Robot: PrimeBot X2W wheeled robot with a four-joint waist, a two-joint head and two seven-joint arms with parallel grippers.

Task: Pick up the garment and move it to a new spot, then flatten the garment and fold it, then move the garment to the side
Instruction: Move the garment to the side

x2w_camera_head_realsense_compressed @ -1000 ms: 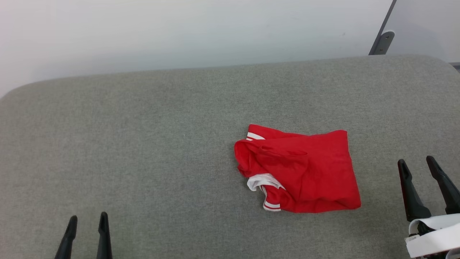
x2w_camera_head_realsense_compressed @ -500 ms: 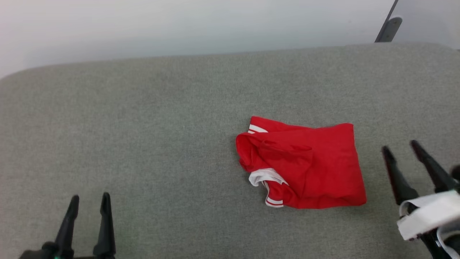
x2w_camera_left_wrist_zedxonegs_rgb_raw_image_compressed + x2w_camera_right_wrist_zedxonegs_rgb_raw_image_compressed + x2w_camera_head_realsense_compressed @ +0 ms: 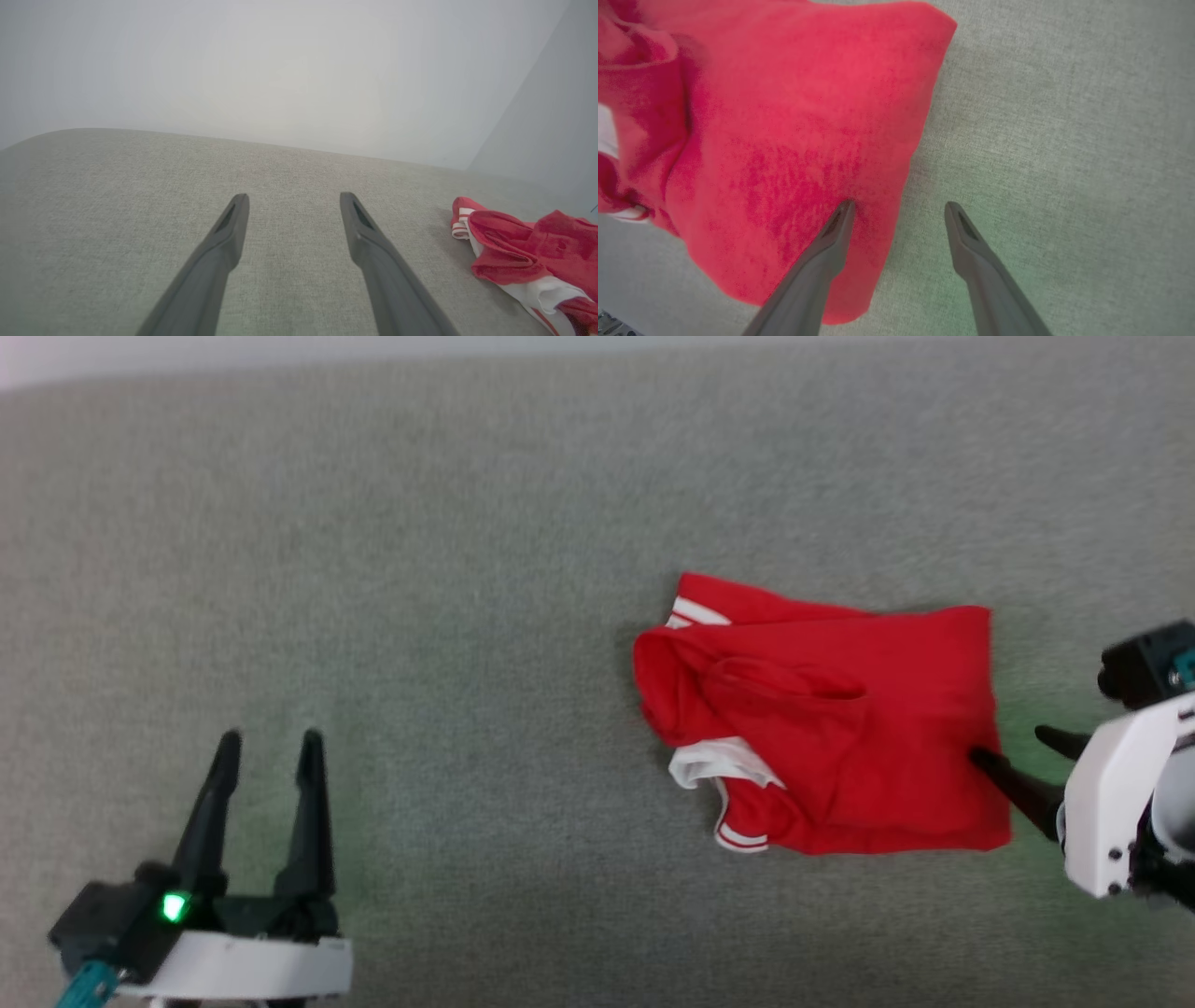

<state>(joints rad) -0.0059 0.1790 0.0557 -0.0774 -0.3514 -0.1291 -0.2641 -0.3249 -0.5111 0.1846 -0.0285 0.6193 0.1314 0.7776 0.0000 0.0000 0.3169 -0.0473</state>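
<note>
Head view shows the garment (image 3: pixel 840 747), a soft red knit loosely folded into a rough rectangle with white striped trim, lying right of centre on the grey woven surface (image 3: pixel 467 569). Right claw (image 3: pixel 1008 744) is spread, straddling its right edge; left claw (image 3: pixel 271 739) is spread, well apart.

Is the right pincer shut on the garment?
No, the right pincer stands open, one finger over the edge of the garment, the other over the grey surface.

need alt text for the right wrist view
The open right gripper straddles the edge of a crumpled red garment lying on a grey fabric surface: one finger over the cloth, the other over bare surface.
</note>
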